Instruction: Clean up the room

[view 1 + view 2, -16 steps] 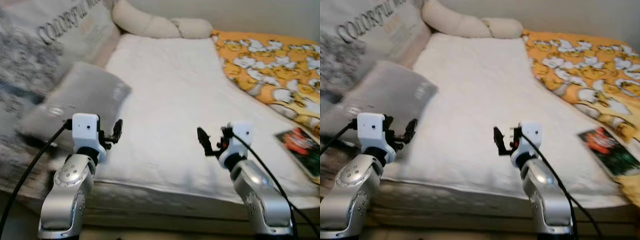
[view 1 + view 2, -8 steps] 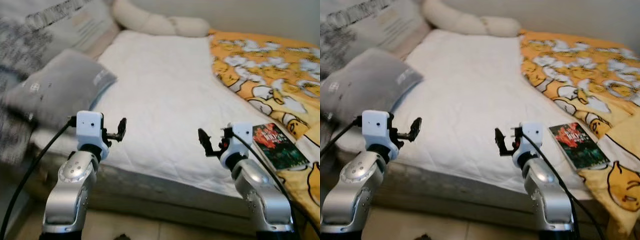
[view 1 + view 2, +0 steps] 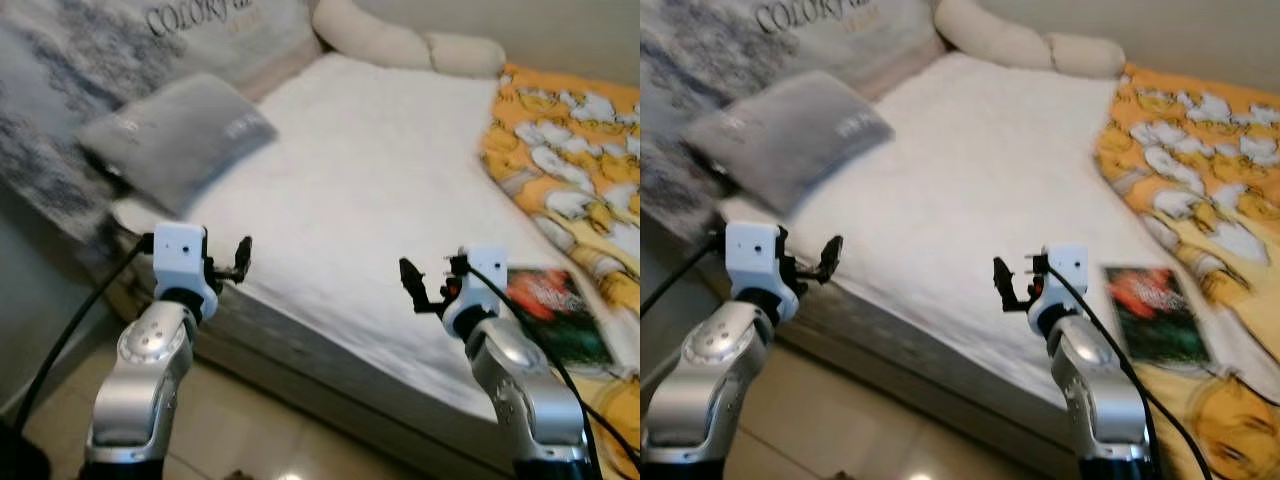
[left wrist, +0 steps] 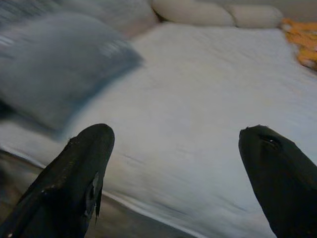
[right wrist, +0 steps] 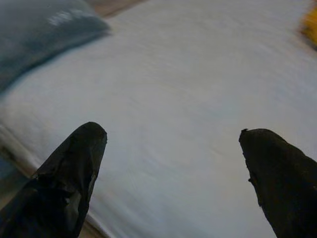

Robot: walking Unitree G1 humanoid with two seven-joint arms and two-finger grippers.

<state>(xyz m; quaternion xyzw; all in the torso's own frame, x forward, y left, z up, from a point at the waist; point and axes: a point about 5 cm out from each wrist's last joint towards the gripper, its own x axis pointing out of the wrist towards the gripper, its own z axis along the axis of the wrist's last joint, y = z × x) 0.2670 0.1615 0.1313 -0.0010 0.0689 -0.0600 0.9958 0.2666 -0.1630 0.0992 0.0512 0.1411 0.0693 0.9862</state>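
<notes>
bed [image 3: 380, 190] white, fills mid-frame | grey pillow [image 3: 175, 135] upper left | duck blanket [image 3: 565, 150] right | book [image 3: 550, 305] lower right, on bed edge | I see left claw [image 4: 173, 173] and right claw [image 5: 173, 173] both spread, held over bed edge | since earlier: my view swung, tan floor [image 3: 250, 430] now at bottom

I count one bed [image 3: 380, 190] with a white cover. On it lie one grey pillow [image 3: 180, 135], one long cream bolster [image 3: 405, 45] at the head, one orange blanket [image 3: 570, 150] printed with ducks, and one book [image 3: 555, 315] with a red and green cover. One large printed cushion [image 3: 200, 30] leans beside the pillow. My two grippers, left [image 3: 240, 262] and right [image 3: 412, 285], are both spread apart.
</notes>
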